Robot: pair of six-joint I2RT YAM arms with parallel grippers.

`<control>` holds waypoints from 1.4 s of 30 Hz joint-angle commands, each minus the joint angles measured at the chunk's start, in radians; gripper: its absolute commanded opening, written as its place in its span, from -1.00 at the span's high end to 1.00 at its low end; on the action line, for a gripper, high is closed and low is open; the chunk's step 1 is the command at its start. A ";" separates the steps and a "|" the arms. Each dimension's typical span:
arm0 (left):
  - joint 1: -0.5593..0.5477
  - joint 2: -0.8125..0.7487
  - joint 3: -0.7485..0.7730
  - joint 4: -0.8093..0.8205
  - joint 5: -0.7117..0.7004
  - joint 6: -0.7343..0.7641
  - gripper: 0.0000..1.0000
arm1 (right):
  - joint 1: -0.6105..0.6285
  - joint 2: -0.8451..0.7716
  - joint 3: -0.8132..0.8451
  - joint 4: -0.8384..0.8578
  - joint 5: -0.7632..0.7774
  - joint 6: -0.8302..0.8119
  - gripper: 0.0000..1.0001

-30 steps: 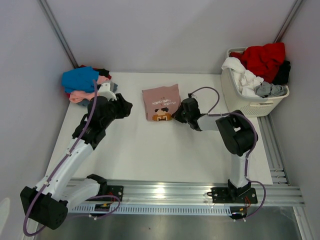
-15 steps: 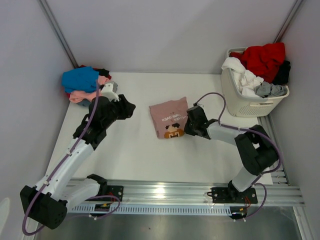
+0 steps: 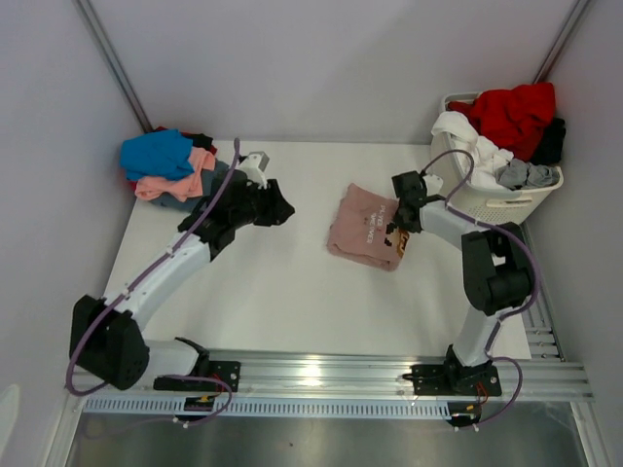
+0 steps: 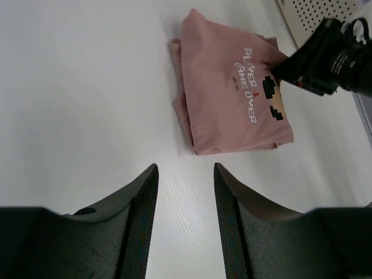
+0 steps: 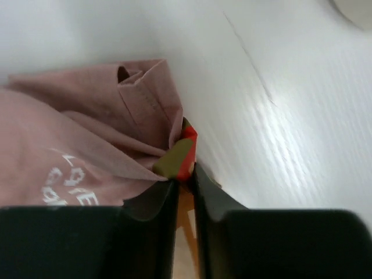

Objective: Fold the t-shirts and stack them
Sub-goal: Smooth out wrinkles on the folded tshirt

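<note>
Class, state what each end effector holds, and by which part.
Left end effector: open, holding nothing. Right end effector: jaws narrowly parted around the pink t-shirt at its folded edge; whether they grip it cannot be told.

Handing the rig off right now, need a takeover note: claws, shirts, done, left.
Left claw: open, empty, over the table, left of the pink tee.
Right claw: jaws almost together at the tee's right edge; grip unclear.
Pink tee lies folded, right of table centre. Blue and salmon tees are piled at the far-left corner. Basket at far right holds clothes: red, white, grey.
Done: pink tee folded.
Left: stack it, then work through the basket.
</note>
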 commanded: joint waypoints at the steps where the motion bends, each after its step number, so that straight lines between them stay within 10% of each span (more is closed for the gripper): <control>1: -0.006 0.098 0.108 -0.014 0.084 0.035 0.06 | 0.015 0.083 0.157 0.077 -0.047 -0.045 0.36; 7: -0.006 0.293 0.191 -0.024 0.191 0.042 0.02 | 0.069 0.027 0.166 0.129 -0.038 -0.124 -0.80; 14: 0.021 0.589 0.369 -0.099 0.371 -0.024 -0.01 | 0.070 -0.142 0.063 0.107 -0.022 -0.152 -0.86; 36: 0.072 0.786 0.323 0.081 0.549 -0.255 -0.11 | 0.073 -0.509 -0.315 0.144 -0.142 -0.092 -0.88; 38: 0.072 0.769 0.288 0.131 0.559 -0.269 -0.88 | 0.073 -0.528 -0.327 0.161 -0.159 -0.089 -0.88; 42: 0.072 0.781 0.323 0.141 0.656 -0.289 -0.98 | 0.073 -0.555 -0.347 0.167 -0.174 -0.095 -0.88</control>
